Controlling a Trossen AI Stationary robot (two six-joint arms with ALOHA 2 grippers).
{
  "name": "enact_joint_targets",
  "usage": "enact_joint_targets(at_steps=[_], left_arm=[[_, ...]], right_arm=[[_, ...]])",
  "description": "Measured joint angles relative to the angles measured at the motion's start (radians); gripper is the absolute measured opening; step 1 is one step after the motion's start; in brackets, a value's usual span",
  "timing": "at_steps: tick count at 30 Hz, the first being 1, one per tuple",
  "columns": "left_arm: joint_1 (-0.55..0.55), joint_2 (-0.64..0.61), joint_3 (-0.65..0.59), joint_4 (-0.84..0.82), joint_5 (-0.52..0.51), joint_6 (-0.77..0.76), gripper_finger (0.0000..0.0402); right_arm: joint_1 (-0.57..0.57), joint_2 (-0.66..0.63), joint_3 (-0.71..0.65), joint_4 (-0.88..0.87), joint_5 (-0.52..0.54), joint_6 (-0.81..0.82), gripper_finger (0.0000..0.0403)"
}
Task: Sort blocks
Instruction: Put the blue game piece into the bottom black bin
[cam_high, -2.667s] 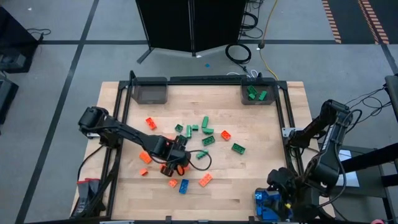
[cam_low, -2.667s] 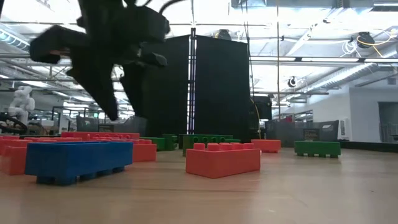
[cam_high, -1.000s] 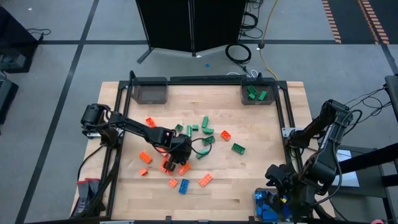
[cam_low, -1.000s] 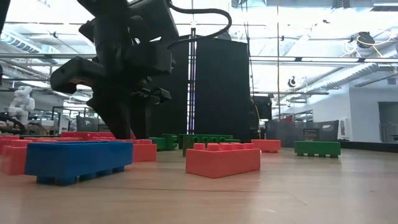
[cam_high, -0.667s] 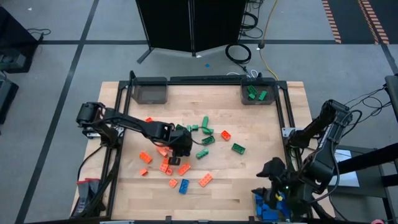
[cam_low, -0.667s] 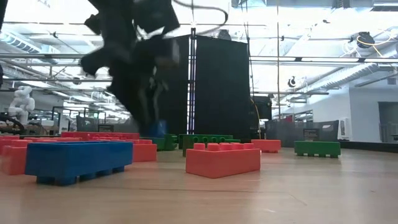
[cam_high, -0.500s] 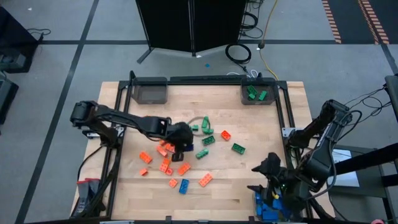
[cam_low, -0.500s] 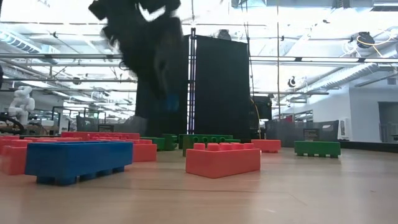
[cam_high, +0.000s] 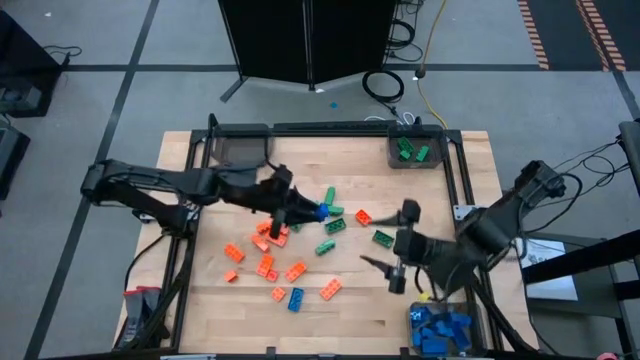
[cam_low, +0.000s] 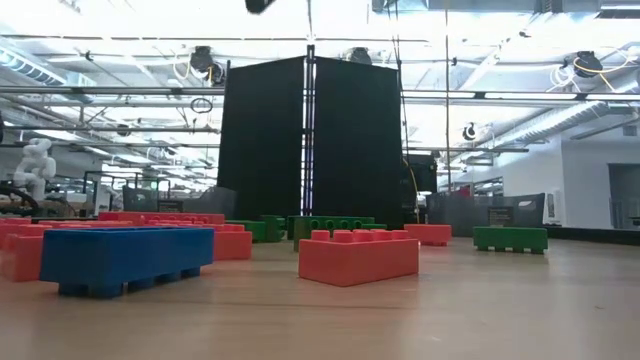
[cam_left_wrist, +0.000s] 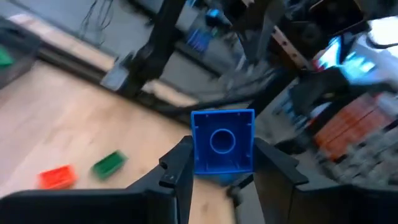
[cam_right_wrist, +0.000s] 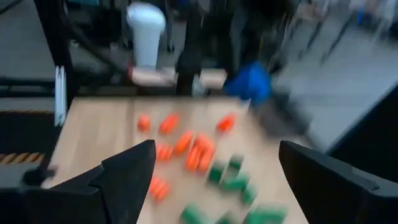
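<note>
My left gripper (cam_high: 314, 212) hangs above the table's middle, shut on a small square blue block (cam_left_wrist: 222, 141). Orange blocks (cam_high: 268, 262) and green blocks (cam_high: 333, 222) lie scattered flat on the wood beneath and around it, with one more blue block (cam_high: 296, 298) toward the near edge. My right gripper (cam_high: 380, 268) hovers open over the table's right half, right of the pile, nothing between its fingers (cam_right_wrist: 127, 174). The low view shows only blocks (cam_low: 357, 256) on the table. My left gripper pinches the blue block by two opposite side walls (cam_left_wrist: 198, 149) between its two fingers (cam_left_wrist: 177, 169). The fingers come nearly level, pointing toward the table's right edge. The block is lifted clear of the table, its hollow underside turned toward the wrist camera.
A clear bin (cam_high: 441, 330) with blue blocks stands at the near right corner. A bin (cam_high: 412, 151) holding green blocks is at the far right, and another bin (cam_high: 242, 149) at the far left. A black frame (cam_high: 335, 129) edges the table.
My left gripper has risen from the pile with the blue block, gone toward the far-right and tipped from pointing down to nearly level. My right gripper has swung from over the blue bin toward the table's middle, rising and rolling, fingers still apart.
</note>
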Motion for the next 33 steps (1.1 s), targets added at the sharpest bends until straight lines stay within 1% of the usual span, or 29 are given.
enact_joint_targets(at_steps=[3,6,8,10,14,19,26,30,33], left_arm=[[-0.002,-0.012,0.001,0.101,0.004,-0.054,0.0129],[-0.009,-0.017,-0.002,0.197,0.005,-0.088,0.013],[-0.011,-0.018,0.0,0.257,0.006,-0.089,0.013],[-0.015,-0.016,0.0,0.308,0.004,-0.091,0.013],[-0.015,-0.016,0.0,0.371,-0.02,-0.087,0.0131],[-0.015,-0.016,0.0,0.373,-0.045,-0.08,0.0132],[-0.015,-0.016,0.0,0.37,-0.046,-0.072,0.0132],[-0.015,-0.016,0.0,0.373,-0.051,-0.057,0.0132],[-0.014,-0.016,0.0,0.372,-0.052,-0.054,0.0132]], right_arm=[[-0.03,0.0,0.084,0.102,0.018,-0.298,0.0336],[-0.045,0.018,0.158,0.169,0.078,-0.587,0.0336],[-0.057,0.036,0.195,0.185,0.103,-0.723,0.0336],[-0.075,0.054,0.228,0.193,0.108,-0.793,0.0336],[-0.114,0.094,0.259,0.191,0.106,-0.842,0.0336],[-0.168,0.14,0.267,0.198,0.05,-0.852,0.0336],[-0.241,0.188,0.269,0.269,0.043,-0.866,0.0336],[-0.271,0.203,0.269,0.32,-0.023,-0.885,0.0336],[-0.287,0.212,0.269,0.353,-0.035,-0.886,0.0336]])
